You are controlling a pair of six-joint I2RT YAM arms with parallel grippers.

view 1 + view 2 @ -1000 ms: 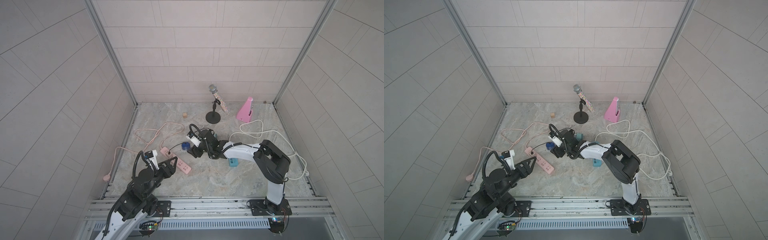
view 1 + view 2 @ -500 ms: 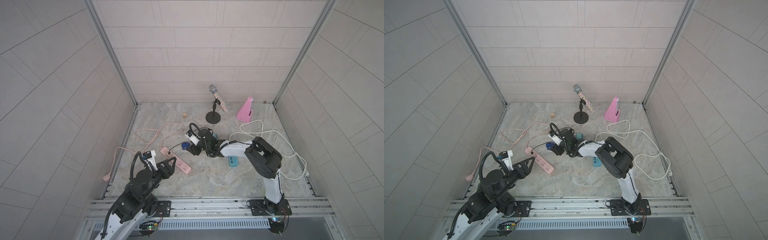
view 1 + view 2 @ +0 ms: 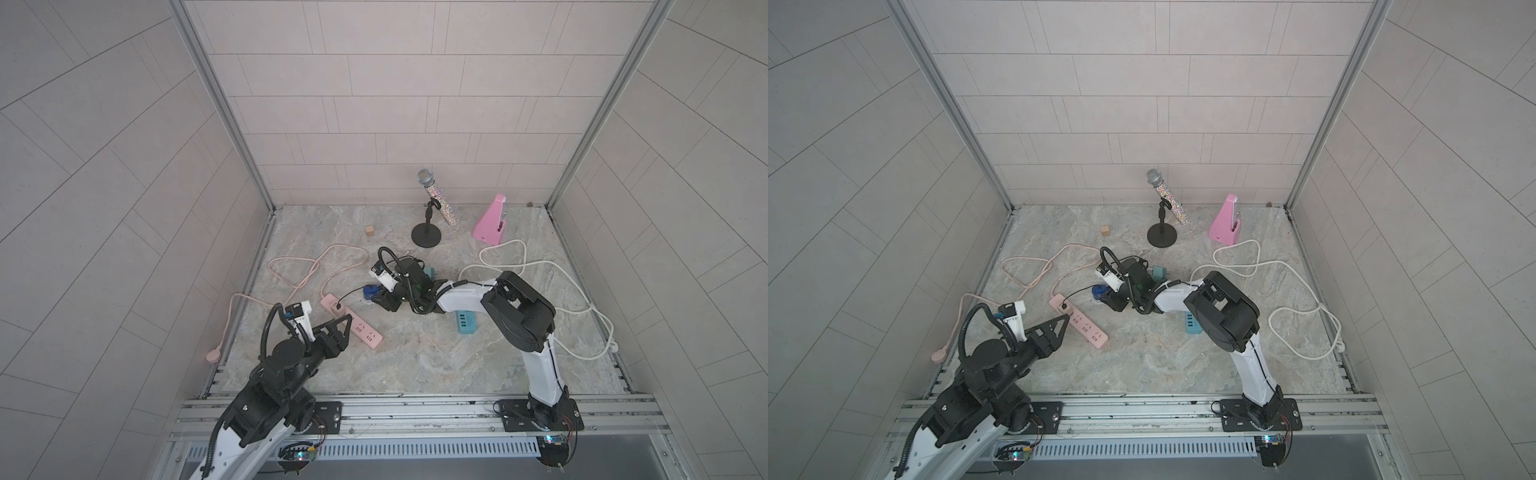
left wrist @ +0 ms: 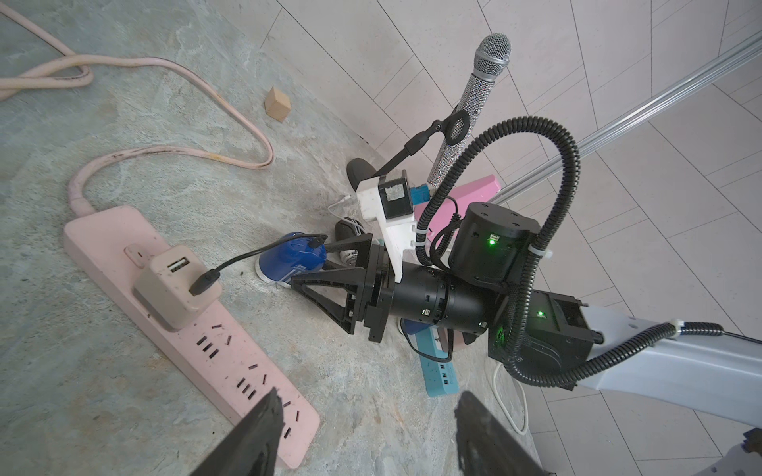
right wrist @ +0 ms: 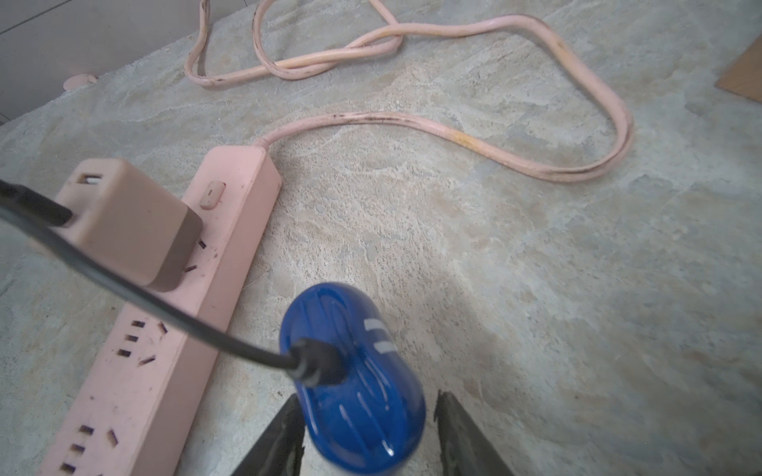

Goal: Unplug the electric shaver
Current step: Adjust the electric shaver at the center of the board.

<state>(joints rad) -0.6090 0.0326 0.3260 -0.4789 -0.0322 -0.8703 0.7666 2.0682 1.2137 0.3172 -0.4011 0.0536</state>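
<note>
My left jaws hang released above the free end of the pink power strip (image 4: 231, 362) (nothing between them). Further along it sits the beige USB adapter (image 4: 173, 288). Its limp black cable (image 5: 165, 305) runs to the blue electric shaver (image 5: 354, 371), which lies on the tabletop (image 3: 415, 361) just beside the strip. My right jaws straddle the shaver's body, unclenched, with a gap on one side. It looks light, glossy and slippery, so I'd clamp its flanks and pull the stiff connector (image 5: 317, 364), not the cord.

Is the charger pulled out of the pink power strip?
No, the charger sits plugged into the strip near its switch end, with its black cable running to the shaver.
</note>
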